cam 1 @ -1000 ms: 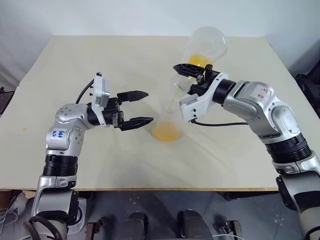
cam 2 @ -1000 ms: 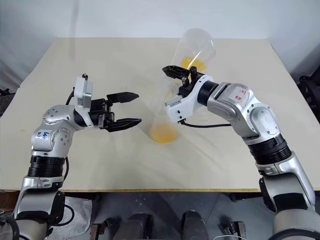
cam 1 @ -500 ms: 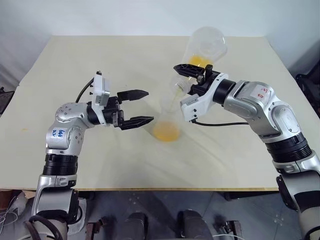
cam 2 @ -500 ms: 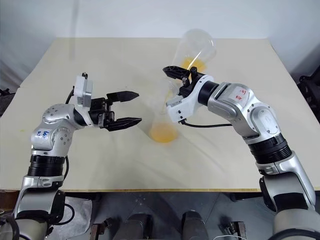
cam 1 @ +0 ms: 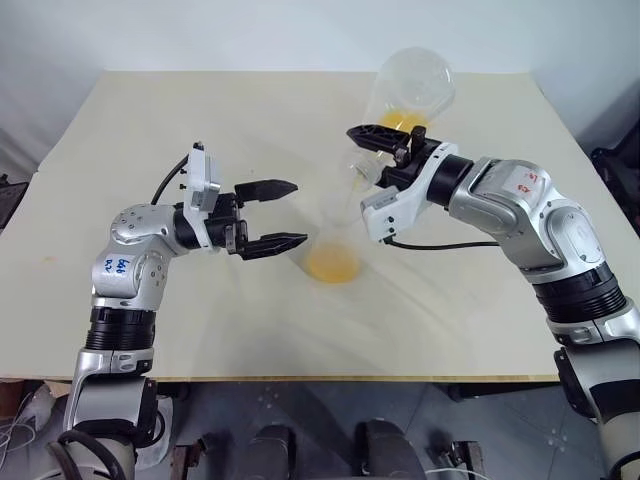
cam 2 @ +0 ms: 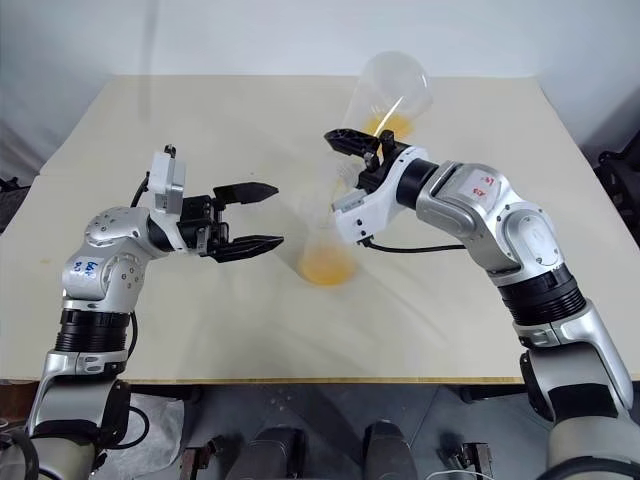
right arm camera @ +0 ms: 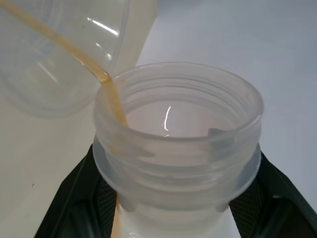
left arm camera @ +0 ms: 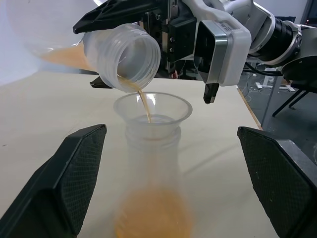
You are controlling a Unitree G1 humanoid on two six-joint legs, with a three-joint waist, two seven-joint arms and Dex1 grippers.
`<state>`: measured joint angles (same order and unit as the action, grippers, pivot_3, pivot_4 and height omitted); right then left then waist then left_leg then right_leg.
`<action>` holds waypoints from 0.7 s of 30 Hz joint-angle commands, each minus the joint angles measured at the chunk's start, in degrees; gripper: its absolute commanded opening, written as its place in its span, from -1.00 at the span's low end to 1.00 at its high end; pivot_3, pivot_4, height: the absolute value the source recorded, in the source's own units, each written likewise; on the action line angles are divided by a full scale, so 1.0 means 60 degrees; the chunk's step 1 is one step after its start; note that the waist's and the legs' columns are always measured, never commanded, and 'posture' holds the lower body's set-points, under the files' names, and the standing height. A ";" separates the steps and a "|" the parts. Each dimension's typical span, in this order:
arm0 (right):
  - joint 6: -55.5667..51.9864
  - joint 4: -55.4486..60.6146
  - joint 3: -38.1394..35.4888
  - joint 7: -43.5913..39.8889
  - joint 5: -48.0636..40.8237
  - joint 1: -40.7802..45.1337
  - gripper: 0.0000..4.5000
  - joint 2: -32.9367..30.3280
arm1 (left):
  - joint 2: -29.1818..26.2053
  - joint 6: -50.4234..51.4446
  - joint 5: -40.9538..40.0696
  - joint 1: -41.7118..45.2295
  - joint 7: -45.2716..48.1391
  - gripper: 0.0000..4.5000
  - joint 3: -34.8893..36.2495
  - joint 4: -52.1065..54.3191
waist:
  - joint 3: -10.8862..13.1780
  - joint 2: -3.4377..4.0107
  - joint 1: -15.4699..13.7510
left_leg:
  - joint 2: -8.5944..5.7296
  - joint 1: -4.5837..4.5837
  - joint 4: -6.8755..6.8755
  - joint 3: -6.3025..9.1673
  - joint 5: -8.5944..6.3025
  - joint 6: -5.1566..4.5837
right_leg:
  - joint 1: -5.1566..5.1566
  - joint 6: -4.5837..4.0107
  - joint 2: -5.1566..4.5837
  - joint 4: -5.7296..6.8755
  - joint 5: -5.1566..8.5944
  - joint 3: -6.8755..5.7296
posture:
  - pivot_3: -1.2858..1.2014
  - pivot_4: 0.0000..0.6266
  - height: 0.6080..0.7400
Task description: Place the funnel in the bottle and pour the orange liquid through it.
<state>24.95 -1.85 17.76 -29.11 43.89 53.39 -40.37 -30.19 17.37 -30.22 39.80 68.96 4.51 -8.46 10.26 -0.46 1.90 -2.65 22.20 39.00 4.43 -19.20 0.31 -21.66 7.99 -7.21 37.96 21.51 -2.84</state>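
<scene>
Near the middle of the table [cam 1: 150, 120], the bottle [cam 1: 333, 245] stands upright with the funnel [left arm camera: 152, 107] seated in its mouth. My right gripper [cam 1: 385, 158] is pinched on the neck of the long-necked flask [cam 1: 410, 92], tipped mouth-down over the funnel; my arm hides part of that neck in the head views. A thin stream of the orange liquid [left arm camera: 143, 101] runs from the flask's lip into the funnel and pools in the bottle's base, blurred in my left wrist view. My left gripper [cam 1: 280, 215] sits beside the bottle, fingers spread wide, touching nothing.
</scene>
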 commanded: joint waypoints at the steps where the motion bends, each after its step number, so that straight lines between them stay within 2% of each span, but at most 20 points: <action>1: 0.0079 0.0195 -0.0346 0.0246 0.0007 0.0337 0.11 -0.0162 | -0.0072 -0.0208 -0.0001 0.0240 0.0063 1.00 0.0056 0.0076 | 0.0000 0.0000 0.0000 | 0.0000 0.0000 0.0000 0.0000 0.0000 0.0000 | 0.0000 0.0000 0.0000 0.0000 0.0000 0.0000 | 0.03 -0.52 1.00; 21: 0.0284 0.0062 -0.0324 0.0384 0.0190 0.0427 0.11 -0.0164 | -0.0092 -0.0257 0.0006 0.0254 0.0058 1.00 0.0066 0.0011 | 0.0000 0.0000 0.0000 | 0.0000 0.0000 0.0000 0.0000 0.0000 0.0000 | 0.0000 0.0000 0.0000 0.0000 0.0000 0.0000 | 0.03 -0.52 1.00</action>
<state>26.33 -2.43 17.76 -28.11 45.06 54.18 -40.38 -30.19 16.75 -30.04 39.81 68.97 4.51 -9.42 10.26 -0.46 1.90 -2.65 22.20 39.00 4.43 -19.20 0.31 -21.66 7.99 -7.21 37.96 21.51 -2.84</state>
